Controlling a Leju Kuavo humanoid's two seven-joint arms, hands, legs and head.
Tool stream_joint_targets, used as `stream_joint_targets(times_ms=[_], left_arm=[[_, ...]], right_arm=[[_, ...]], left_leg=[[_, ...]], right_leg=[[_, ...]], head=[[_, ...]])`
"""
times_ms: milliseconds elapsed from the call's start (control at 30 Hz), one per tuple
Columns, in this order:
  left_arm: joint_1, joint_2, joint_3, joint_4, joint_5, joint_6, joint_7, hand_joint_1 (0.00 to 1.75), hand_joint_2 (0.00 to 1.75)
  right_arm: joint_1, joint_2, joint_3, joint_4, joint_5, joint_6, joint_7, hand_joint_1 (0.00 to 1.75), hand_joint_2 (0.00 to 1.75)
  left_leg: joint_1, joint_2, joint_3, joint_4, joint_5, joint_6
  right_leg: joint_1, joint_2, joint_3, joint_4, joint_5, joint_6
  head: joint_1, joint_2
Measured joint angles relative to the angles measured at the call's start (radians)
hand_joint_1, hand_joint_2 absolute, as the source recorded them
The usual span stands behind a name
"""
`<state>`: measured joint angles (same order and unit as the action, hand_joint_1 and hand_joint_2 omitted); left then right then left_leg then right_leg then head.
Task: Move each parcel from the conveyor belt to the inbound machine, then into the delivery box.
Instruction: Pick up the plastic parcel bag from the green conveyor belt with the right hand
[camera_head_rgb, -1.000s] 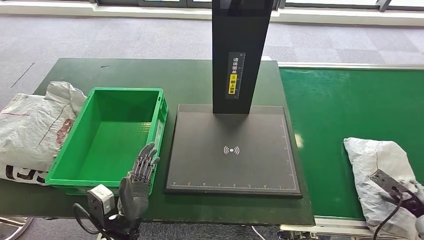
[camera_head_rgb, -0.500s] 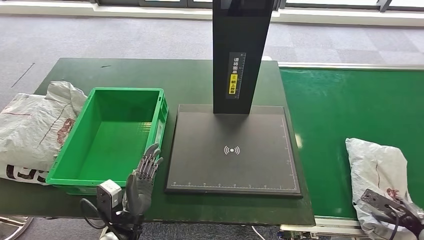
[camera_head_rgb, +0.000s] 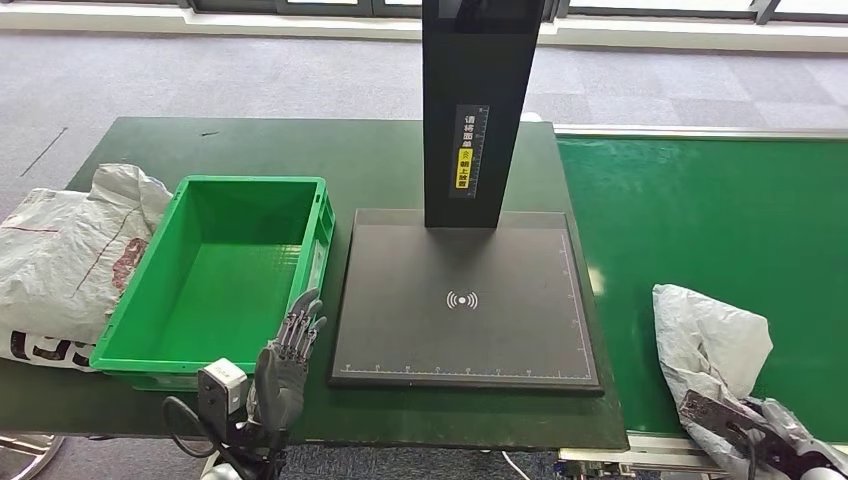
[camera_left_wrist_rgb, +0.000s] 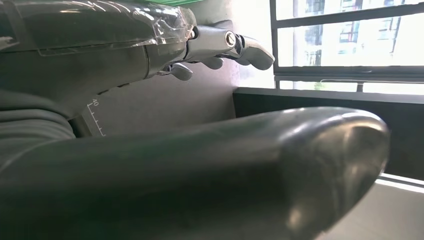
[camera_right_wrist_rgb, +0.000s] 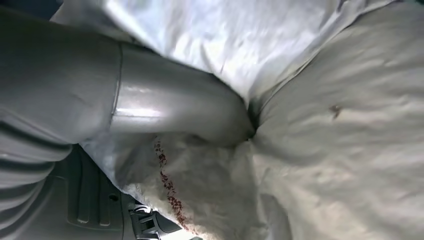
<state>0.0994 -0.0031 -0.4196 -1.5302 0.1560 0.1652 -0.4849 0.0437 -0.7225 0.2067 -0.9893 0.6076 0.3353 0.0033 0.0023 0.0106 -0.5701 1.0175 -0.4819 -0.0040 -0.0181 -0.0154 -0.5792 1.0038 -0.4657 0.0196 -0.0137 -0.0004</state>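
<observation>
While the parcel (camera_head_rgb: 712, 345) is gripped by the right robot hand (camera_head_rgb: 752, 440) on the conveyor belt (camera_head_rgb: 700, 210), no transfer looks finished.

Beside the inbound machine (camera_head_rgb: 467, 300) on the desk (camera_head_rgb: 250, 145), the belt carries that crumpled white parcel, not yet scanned; the green delivery box (camera_head_rgb: 215, 275) on the machine's other side holds nothing; the left robot hand (camera_head_rgb: 285, 360) hovers near the box, fingers loosely extended, holding nothing.
</observation>
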Motion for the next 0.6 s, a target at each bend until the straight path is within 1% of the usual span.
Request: stream_joint_targets(times_ms=[133, 367, 500, 567, 600], left_arm=[[-0.001, 0.0, 0.0, 0.002, 0.0, 0.001, 0.0, 0.0, 0.0], [-0.001, -0.004, 0.0, 0.004, -0.001, 0.005, 0.02, 0.0, 0.0], [0.004, -0.01, 0.0, -0.008, -0.013, 0.015, 0.034, 0.0, 0.0], [0.014, -0.012, 0.0, -0.027, -0.025, 0.028, 0.042, 0.0, 0.0], [0.02, -0.014, 0.0, -0.039, -0.032, 0.034, 0.047, 0.0, 0.0]], right_arm=[[0.01, 0.003, 0.011, -0.016, 0.01, -0.022, 0.01, 1.75, 1.75], [0.059, 0.039, 0.066, -0.103, 0.104, -0.165, 0.113, 1.75, 1.75], [0.079, 0.05, 0.079, -0.163, 0.182, -0.27, 0.137, 1.75, 1.75], [0.079, 0.068, 0.075, -0.2, 0.274, -0.35, 0.144, 1.75, 1.75], [0.079, 0.082, 0.067, -0.223, 0.336, -0.408, 0.148, 1.75, 1.75]], left_leg=[[0.0, 0.0, 0.0, 0.0, 0.0, 0.0], [0.0, 0.0, 0.0, 0.0, 0.0, 0.0], [0.0, 0.0, -0.006, 0.0, 0.0, 0.0], [0.0, 0.001, -0.009, -0.001, -0.001, 0.0], [0.0, 0.001, -0.007, 0.0, -0.001, 0.0]], right_leg=[[0.0, -0.001, 0.0, 0.0, 0.0, 0.0], [0.0, 0.0, 0.0, 0.0, 0.0, 0.0], [0.0, 0.0, 0.0, 0.0, -0.001, 0.0], [0.0, 0.0, 0.0, 0.0, -0.001, -0.001], [0.0, 0.0, 0.0, 0.0, -0.001, -0.001]], head=[[0.0, 0.0], [0.0, 0.0], [0.0, 0.0], [0.0, 0.0], [0.0, 0.0]])
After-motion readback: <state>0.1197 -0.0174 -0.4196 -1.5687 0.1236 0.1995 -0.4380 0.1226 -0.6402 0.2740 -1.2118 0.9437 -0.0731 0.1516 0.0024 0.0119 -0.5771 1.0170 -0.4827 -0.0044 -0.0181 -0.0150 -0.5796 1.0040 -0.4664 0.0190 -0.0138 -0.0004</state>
